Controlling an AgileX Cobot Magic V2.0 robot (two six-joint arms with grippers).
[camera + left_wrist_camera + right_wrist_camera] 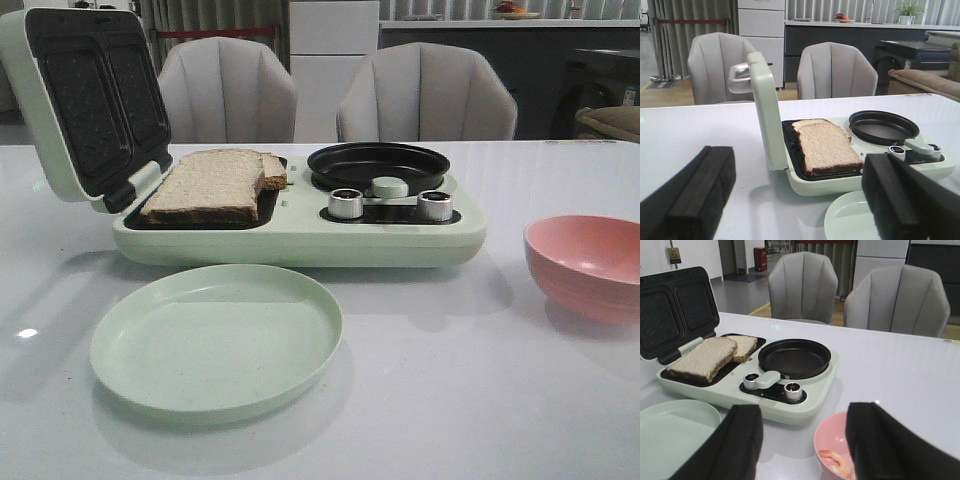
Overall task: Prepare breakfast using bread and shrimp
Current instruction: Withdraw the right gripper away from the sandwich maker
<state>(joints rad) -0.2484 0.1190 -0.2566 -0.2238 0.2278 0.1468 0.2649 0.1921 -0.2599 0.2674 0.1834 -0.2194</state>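
White table (520, 400): plate (215, 340) fronts bread (205, 185).

bread (706, 359): two slices overlapping on the breakfast maker (747, 382) grill side
shrimp (836, 462): sitting in pink bowl (827, 437) beside the maker
right gripper (805, 450): fingers partly open

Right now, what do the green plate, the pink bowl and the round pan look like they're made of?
The green plate looks like matte plastic or wheat-straw composite: dull, evenly pale, faint sheen only. The pink bowl looks alike, matte and opaque. The round pan seems dark nonstick-coated metal, with soft gloss along its rim.
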